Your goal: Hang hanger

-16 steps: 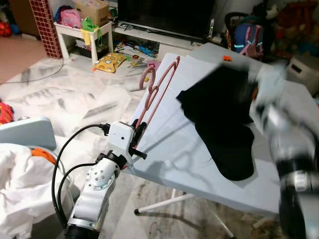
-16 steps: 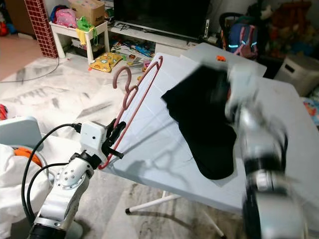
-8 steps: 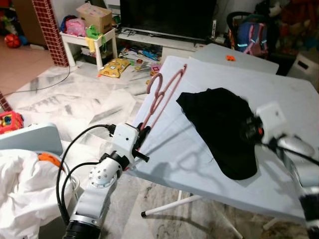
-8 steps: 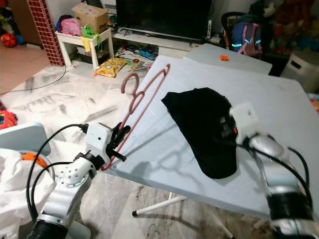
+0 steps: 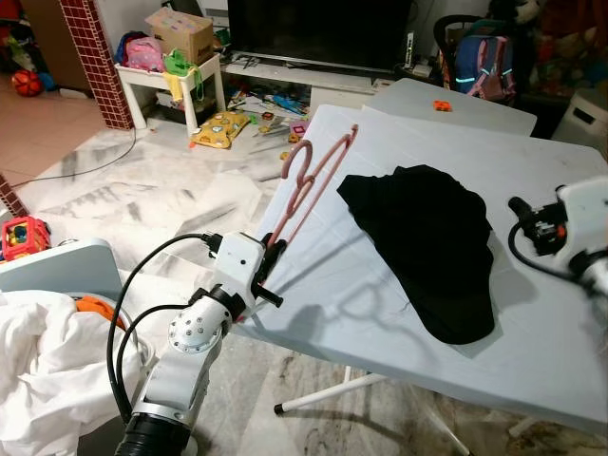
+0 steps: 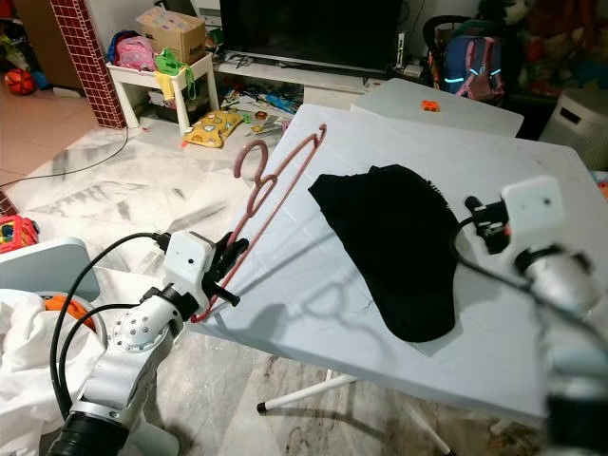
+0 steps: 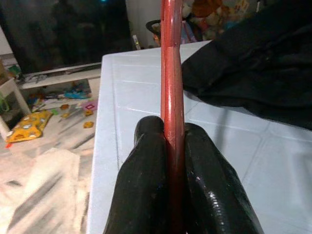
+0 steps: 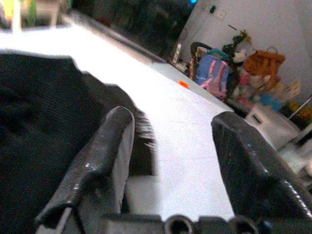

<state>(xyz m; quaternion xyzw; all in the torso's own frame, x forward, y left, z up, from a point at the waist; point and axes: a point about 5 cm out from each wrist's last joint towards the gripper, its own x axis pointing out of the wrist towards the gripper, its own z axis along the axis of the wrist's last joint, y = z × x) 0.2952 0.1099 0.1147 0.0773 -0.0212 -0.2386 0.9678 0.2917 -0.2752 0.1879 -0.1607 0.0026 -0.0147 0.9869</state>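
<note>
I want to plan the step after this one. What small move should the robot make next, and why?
Probably the right gripper should ease forward and close on the near edge of the black garment. Its fingers are open beside that edge, holding nothing, while the left gripper is shut on the pink hanger, raised over the white table.

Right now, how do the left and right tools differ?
The left tool is shut on the pink hanger at the table's near left edge; the right tool is open and holds nothing. The left holds its hanger tilted up over the table, while the right sits beside the black garment. Both have black fingers.
</note>
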